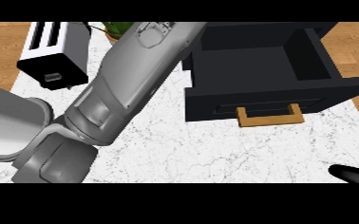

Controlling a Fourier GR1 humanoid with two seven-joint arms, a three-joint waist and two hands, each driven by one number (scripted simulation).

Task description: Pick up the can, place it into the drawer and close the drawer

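So the big grey left forearm (119,90) comes in from the near left corner and runs diagonally across the surface (210,152) toward the far edge. It passes right beside the drawer's (245,71) left wall. The left robot hand itself is cut off past the top of the view, so I can't tell how open it is or whether it's got anything. Of the right robot hand (345,173) only a black tip pokes in at the near right corner, so I can't tell its state either.

The can doesn't show, so I can't say where it is. The drawer sits at the far right of the surface, pulled open. It's a matte black box with a flat tan handle (270,116) facing the near edge.

The surface is white marble with fine grey veins. In the far left corner there's a boxy toaster (52,52), white on top with two slots and black on the front. The green leaves of a plant (118,28) show just beside it.
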